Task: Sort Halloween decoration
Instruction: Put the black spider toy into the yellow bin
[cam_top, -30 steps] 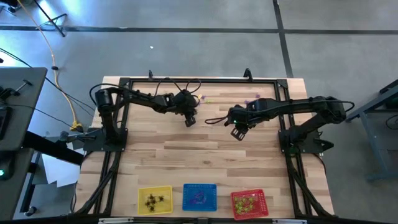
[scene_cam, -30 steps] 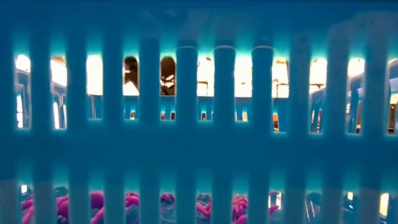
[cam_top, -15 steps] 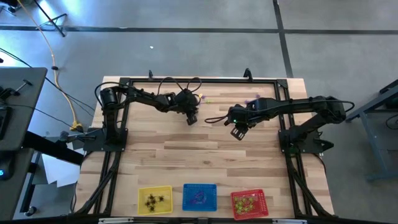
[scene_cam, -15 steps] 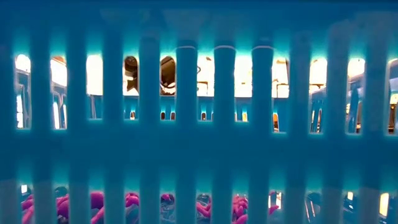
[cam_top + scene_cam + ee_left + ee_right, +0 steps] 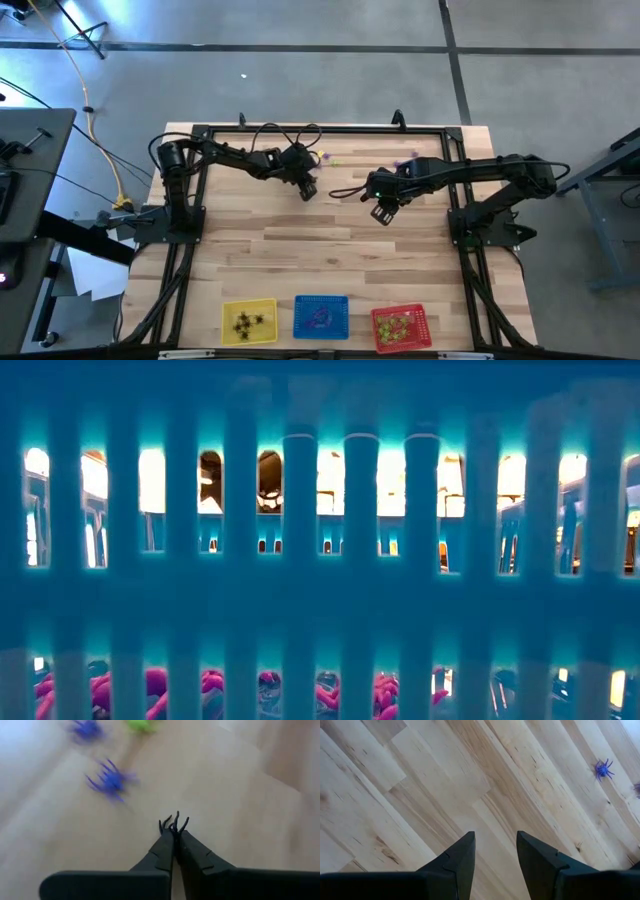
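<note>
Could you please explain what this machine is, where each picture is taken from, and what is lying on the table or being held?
These are two dark robot arms bolted to a wooden table, each ending in a two-finger gripper. One picture looks straight down from above. One sits at table height, but its view is mostly blocked by the wall of the blue basket. The other two come from cameras on the wrists.

The left gripper is shut on a tiny black spider near the table's far edge. The right gripper is open and empty above bare wood. A few purple spiders lie loose near the far edge. Along the near edge stand a yellow basket, the blue one and a red basket, each holding sorted trinkets.
</note>
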You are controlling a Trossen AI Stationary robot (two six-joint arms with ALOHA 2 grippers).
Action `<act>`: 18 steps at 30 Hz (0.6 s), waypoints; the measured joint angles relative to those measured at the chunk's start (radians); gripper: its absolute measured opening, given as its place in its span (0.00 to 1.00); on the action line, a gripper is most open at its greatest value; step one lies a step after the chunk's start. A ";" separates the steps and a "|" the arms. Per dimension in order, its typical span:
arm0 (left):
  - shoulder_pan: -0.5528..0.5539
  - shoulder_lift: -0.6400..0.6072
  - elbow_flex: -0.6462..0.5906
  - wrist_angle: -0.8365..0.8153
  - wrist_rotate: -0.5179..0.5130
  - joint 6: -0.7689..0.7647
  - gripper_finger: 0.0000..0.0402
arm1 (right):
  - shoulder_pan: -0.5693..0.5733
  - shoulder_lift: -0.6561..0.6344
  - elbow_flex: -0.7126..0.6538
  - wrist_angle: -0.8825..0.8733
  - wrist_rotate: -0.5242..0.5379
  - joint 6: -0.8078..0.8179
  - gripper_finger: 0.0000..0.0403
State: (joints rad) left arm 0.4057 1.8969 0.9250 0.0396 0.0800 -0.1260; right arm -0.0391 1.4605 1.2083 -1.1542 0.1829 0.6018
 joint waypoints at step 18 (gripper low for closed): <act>-0.537 -0.571 -0.001 -0.412 -0.008 -0.445 0.00 | 0.000 0.000 0.000 0.033 0.001 0.000 0.35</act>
State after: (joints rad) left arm -0.1313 1.3257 0.9245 -0.3729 0.0721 -0.5710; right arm -0.0387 1.4609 1.2083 -1.1215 0.1837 0.6018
